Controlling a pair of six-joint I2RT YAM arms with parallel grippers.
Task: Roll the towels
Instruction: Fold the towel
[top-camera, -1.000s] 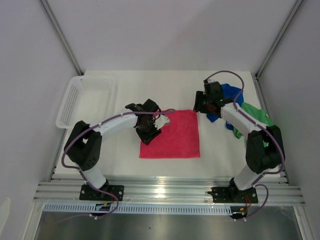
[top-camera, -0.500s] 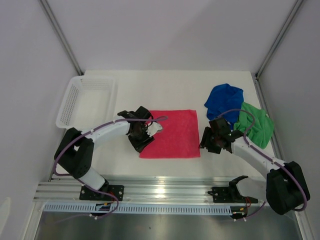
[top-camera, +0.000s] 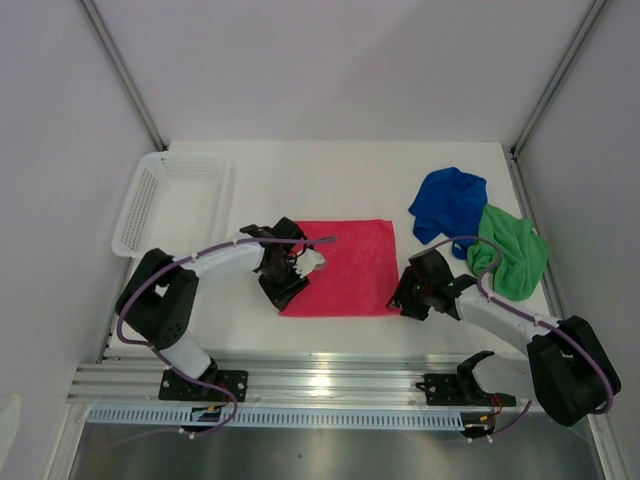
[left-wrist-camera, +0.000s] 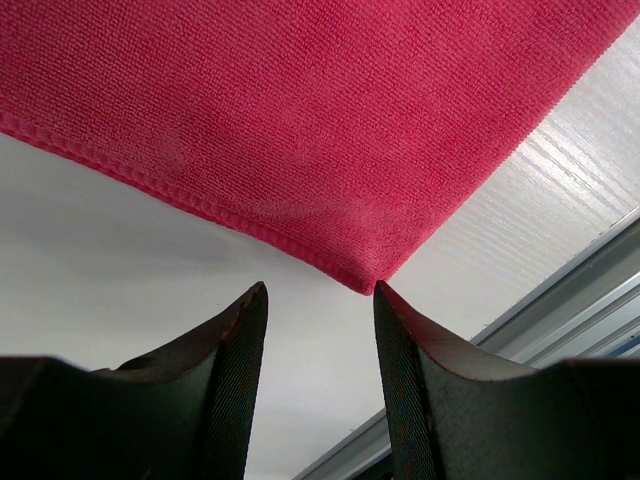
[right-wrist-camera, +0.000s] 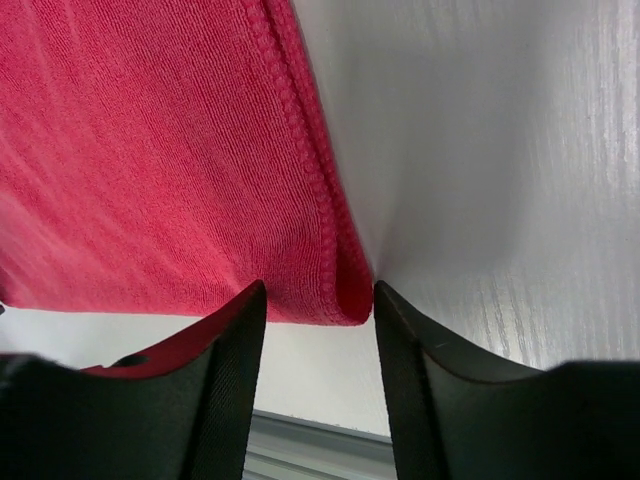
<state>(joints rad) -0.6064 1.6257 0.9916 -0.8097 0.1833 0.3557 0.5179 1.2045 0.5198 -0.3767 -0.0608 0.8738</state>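
- Swung right claw (right-wrist-camera: 318, 290) from far-right to near-right corner of pink towel (top-camera: 350, 265); parted, gripping nothing.
- Kept left claw (left-wrist-camera: 318, 290) parted astride near-left corner.
- Left it flat on worktop (top-camera: 330, 180), likely ready for rolling.

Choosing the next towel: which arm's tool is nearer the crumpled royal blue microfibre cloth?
Right. The right tool is at the near right corner of the pink-red microfibre cloth, short of the royal blue cloth; the left tool is at the pink-red cloth's near left corner.
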